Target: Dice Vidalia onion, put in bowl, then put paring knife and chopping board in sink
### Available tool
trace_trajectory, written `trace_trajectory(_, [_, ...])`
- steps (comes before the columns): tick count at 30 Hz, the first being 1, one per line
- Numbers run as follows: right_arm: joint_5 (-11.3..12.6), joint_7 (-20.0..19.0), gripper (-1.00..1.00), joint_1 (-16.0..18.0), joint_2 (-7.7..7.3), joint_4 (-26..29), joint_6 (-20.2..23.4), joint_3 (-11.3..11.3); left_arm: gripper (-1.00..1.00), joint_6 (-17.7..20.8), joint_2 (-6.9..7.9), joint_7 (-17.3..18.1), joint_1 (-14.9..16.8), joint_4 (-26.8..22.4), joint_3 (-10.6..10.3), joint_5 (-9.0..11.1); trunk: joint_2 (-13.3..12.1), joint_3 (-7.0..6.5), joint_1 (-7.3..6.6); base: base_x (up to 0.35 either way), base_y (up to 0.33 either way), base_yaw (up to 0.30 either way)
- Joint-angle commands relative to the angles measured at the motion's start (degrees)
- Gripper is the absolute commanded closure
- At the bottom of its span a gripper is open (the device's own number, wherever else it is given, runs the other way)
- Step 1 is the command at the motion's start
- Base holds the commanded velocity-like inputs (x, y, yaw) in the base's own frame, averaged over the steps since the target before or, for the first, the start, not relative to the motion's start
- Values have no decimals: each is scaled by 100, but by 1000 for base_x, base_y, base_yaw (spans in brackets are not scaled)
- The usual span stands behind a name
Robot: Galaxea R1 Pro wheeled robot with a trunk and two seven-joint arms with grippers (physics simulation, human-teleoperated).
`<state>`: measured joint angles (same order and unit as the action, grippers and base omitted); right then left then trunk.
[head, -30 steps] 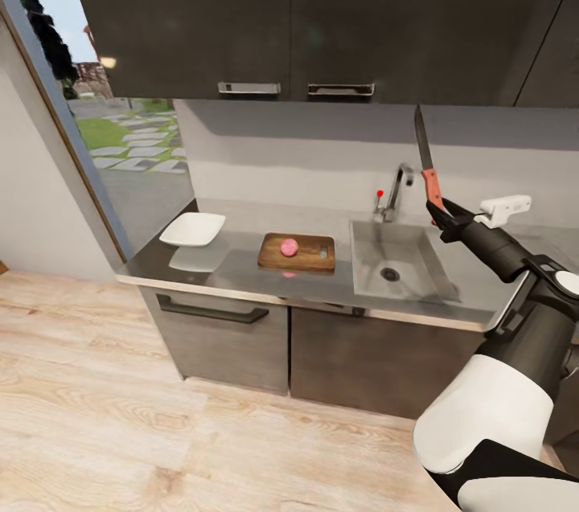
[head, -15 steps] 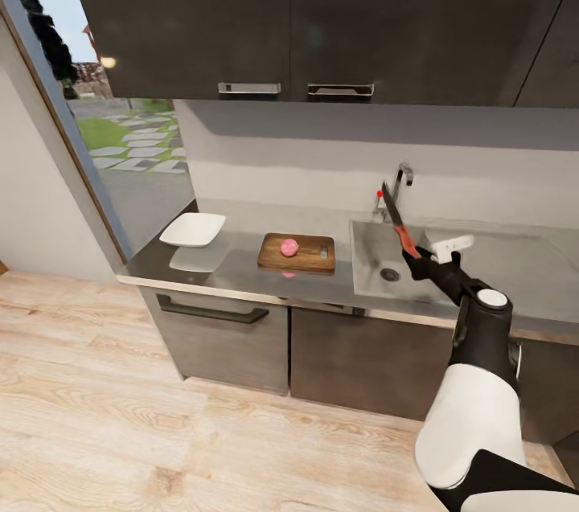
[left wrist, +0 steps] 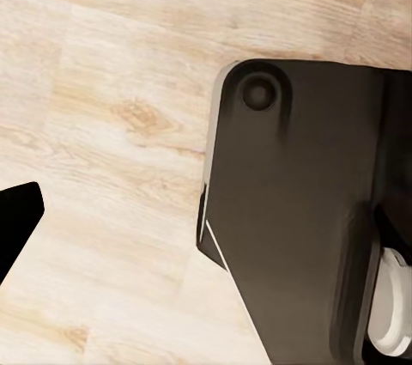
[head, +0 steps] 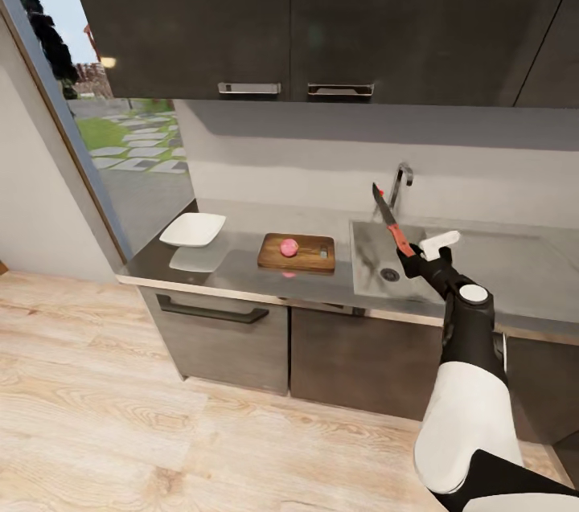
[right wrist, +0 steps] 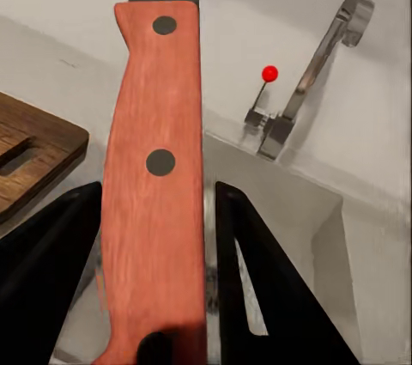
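Red-handled paring knife (head: 392, 221) | right gripper (head: 420, 257) clamped | over sink (head: 366, 263)

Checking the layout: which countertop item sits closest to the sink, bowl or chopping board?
The chopping board, carrying the onion; the white bowl lies farther left.

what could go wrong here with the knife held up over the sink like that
The right gripper holds the paring knife by its red handle, blade tilted up beside the tap; a careless swing toward the chopping board could clip it. The Vidalia onion sits loose and round on the board, so a slanted cut might roll it off.
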<state>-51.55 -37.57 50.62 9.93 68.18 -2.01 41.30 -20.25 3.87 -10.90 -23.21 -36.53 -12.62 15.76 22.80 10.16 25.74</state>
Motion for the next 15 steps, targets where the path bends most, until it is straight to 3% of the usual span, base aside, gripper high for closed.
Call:
trace_trajectory(1, [-32,177,100,9,7,-23,-15,-69,-100,-13,9,-52,1,-8,-48,38,12,11,4,0,0,0])
trace_trajectory(3, [2,706,100,9,7,-69,-1,-191,-100,-14,9,-52,1,-10,-48,37,12,11,4,0,0,0])
trace_trajectory(5, [31,997,100,9,7,-145,12,-256,-100,-14,8,-52,1,-10,-48,37,12,11,4,0,0,0])
trace_trajectory(7, [49,1237,100,9,7,-226,53,-510,-100,-14,8,-52,1,-6,-48,39,12,11,4,0,0,0])
trace_trajectory(10, [74,2025,100,9,7,-268,698,-1720,-100,-9,8,-52,1,3,-48,35,12,11,4,0,0,0])
trace_trajectory(11, [136,2463,100,9,7,-264,1170,-2371,-100,-7,8,-52,1,7,-48,38,12,11,4,0,0,0])
trace_trajectory(13, [405,2967,100,9,7,-259,1831,-3292,-100,-6,8,-52,1,10,-48,40,12,11,4,0,0,0])
trace_trajectory(14, [659,3195,100,11,7,-254,2258,-3859,-100,-1,8,-52,1,12,-48,41,12,11,4,0,0,0])
trace_trajectory(15, [735,3249,100,14,7,-254,2387,-4010,-100,0,8,-52,1,13,-48,41,12,11,4,0,0,0])
